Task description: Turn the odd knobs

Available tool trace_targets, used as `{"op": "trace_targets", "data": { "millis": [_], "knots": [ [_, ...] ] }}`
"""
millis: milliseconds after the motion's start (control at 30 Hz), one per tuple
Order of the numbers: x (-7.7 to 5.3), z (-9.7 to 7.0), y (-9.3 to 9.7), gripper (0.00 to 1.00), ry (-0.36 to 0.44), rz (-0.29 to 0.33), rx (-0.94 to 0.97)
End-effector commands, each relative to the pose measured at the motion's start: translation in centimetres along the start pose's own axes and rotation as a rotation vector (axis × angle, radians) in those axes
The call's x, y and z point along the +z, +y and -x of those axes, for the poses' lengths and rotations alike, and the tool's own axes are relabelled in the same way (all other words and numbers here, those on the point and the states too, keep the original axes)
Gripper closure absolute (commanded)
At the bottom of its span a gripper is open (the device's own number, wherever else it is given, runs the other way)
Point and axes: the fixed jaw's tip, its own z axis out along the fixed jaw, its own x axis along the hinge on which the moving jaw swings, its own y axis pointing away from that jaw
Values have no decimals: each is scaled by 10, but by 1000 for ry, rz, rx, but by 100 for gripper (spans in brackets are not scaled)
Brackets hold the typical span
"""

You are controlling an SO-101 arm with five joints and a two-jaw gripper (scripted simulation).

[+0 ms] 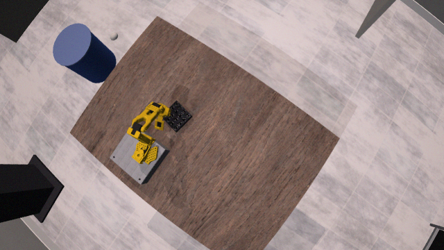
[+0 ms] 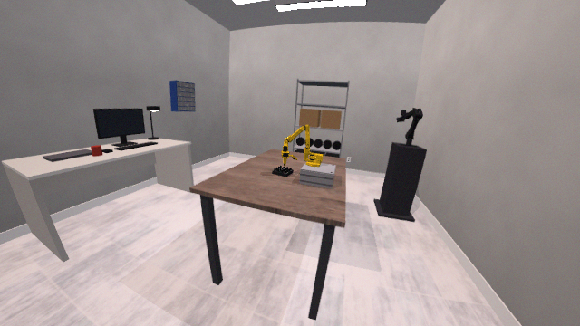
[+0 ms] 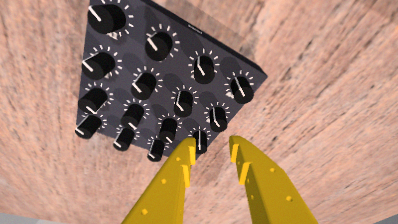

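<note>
A gray base block sits near the wooden table's left edge. From it the yellow arm folds up and over, gripper pointing down, open and holding nothing, at the near corner of the black knob box.

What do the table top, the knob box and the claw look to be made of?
Table top: wood, matte, with brown grain streaks.
Knob box: dark, dull panel, probably plastic or painted metal; black knobs with white pointer lines.
Claw: yellow, smooth, likely plastic, with small fastener dots.
</note>
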Motion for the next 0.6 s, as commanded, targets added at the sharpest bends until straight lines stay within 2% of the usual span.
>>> {"op": "trace_targets", "data": {
  "millis": [0, 567],
  "knots": [
    [1, 2, 1, 90, -17, -4, 16],
    [1, -26, 6, 90, -17, -4, 16]
  ]
}}
